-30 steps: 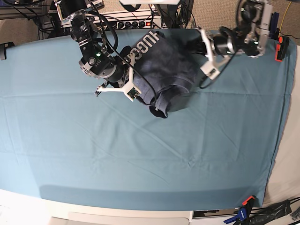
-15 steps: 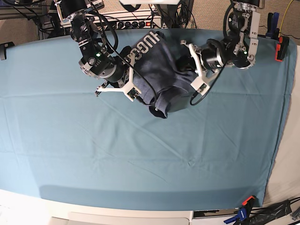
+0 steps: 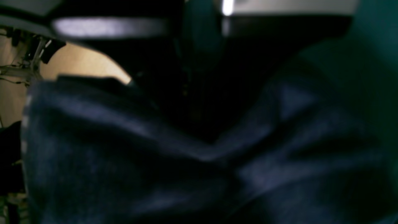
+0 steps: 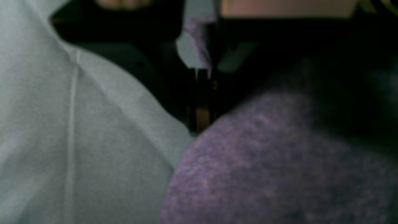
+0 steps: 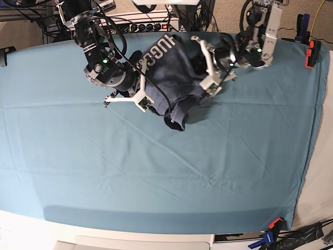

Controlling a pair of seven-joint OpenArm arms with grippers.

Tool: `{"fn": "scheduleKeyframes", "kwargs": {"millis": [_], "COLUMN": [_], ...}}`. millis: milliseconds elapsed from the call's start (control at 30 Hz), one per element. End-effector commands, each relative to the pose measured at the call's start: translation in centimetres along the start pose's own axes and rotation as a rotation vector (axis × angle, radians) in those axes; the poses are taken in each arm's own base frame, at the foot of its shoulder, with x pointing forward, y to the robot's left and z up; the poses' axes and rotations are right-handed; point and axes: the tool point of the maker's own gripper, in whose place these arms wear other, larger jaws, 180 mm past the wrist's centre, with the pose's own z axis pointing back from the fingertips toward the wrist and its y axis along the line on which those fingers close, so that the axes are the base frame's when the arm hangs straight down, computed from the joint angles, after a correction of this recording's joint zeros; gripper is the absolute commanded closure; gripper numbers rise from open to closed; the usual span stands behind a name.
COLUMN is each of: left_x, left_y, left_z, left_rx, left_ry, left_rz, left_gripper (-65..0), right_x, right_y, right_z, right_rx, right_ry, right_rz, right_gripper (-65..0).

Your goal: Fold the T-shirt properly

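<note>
Teal table cloth covers the table; power strip behind, clamp at the near corner. T-shirt hangs between the grippers at the far centre. Both arms reach in well above the table; right gripper and left gripper are clenched on T-shirt fabric. White letters "HUGG" readable, upside down.
</note>
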Motion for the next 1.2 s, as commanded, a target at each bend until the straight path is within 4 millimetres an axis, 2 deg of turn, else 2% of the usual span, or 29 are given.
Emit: {"fn": "scheduleKeyframes", "kwargs": {"millis": [0,200,400,700,800,1000,1167], "left_x": [0.5,3.1,6.0,8.2,8.8,8.7,8.2], "left_y": [-0.5,-1.0,-1.2,0.8,1.3,1.5,2.9], "left_z": [-0.3,-2.3,-3.4,-3.8,-3.8,-3.8,-3.1], "left_rx": [-0.012,-0.013,-0.031,-0.005,0.005,0.009,0.042], "left_ry": [-0.002,0.001,-0.029,-0.036,-0.04,-0.022,0.005], "left_rz": [-0.027,-0.128,-0.179,-0.21,-0.217,-0.222,-0.223], "left_gripper": [0.0,0.0,0.0,0.0,0.0,0.0,0.0], "right_x": [-5.0,-7.2,-9.4,-12.5,-12.8,-12.2,-12.7], "right_y": [0.2,2.1,4.0,7.1,7.9,7.5,5.4], "right_z": [-0.1,0.0,0.3,1.0,1.4,1.6,2.2], "right_rx": [0.002,0.042,0.082,0.147,0.161,0.143,0.06], "right_ry": [0.201,0.257,0.312,0.39,0.394,0.376,0.396], "right_rz": [0.024,0.018,0.01,0.0,-0.001,0.01,0.057], "right_gripper": [0.0,0.0,0.0,0.0,0.0,0.0,0.0]}}
